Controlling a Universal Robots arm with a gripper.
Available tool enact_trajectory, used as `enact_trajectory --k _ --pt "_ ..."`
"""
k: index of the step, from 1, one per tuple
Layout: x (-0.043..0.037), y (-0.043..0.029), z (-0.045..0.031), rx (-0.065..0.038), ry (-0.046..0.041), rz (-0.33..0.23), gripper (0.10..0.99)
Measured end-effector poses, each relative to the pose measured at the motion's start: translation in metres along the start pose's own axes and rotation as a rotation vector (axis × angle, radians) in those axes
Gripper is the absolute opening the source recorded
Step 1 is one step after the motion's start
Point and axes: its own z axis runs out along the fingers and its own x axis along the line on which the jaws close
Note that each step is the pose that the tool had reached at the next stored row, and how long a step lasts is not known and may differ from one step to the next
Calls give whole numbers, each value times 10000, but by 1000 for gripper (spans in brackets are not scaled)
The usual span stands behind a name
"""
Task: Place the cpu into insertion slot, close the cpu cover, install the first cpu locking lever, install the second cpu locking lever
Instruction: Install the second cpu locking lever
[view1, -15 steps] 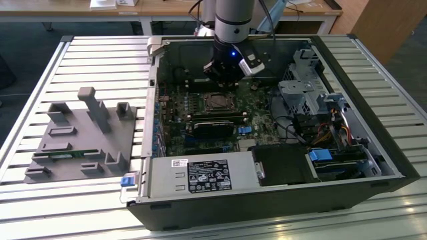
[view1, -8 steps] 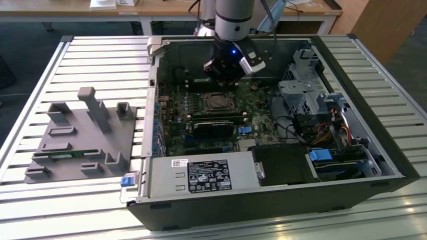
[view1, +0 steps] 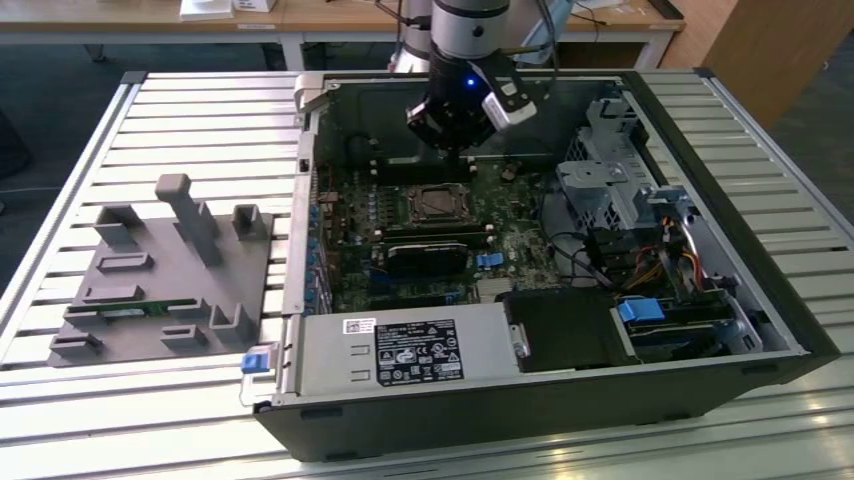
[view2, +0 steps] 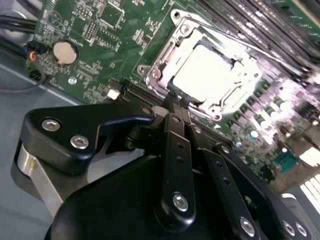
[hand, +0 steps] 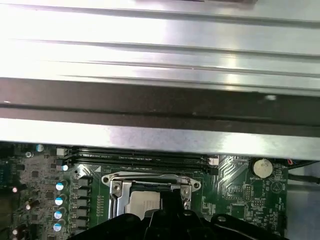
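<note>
Pincer (view2: 176, 102) hangs above the insertion slot (view2: 207, 75), fingers drawn together and holding nothing; the cpu (view2: 205, 74) lies seated inside, framed by the cpu cover (view2: 156, 70). Position suits work on the socket hardware, judging by alignment; the computer case (view1: 747, 300) rests on the table (view1: 200, 110).

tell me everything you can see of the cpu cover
The cpu cover is a thin silver-grey metal square frame with a central window, lying flat and closed on the insertion slot on the green motherboard. The bright cpu top shows through its window. Screws sit at its corners. The gripper hangs just beside its edge; in the second wrist view, contact cannot be told.
</note>
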Motion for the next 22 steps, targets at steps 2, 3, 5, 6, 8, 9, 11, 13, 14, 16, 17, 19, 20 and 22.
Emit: enact_trajectory --k 2,3,5,6,8,9,11,13,14,16,17,19,20,22 --pt "6 -1 -20 0 -15 0 106" --pt "9 -6 -21 -2 -29 -1 106" --pt "18 -19 -22 -11 -79 -5 106" --pt "22 -26 -22 -14 -109 -9 106" --pt "30 -53 -22 -17 -165 -21 106" --pt "34 -72 -23 -20 -176 -22 106" --pt "38 -125 -24 -23 -178 -21 106" --pt "40 -189 -24 -26 -179 -22 106" --pt "41 -220 -24 -25 -178 -23 106" --pt "43 -280 -23 -27 -179 -22 106" --pt "44 -311 -22 -27 -178 -22 106" --pt "47 -374 -18 -29 -179 -22 106" --pt "48 -407 -15 -30 -179 -23 106" --pt "50 -454 -6 -31 -178 -22 106"
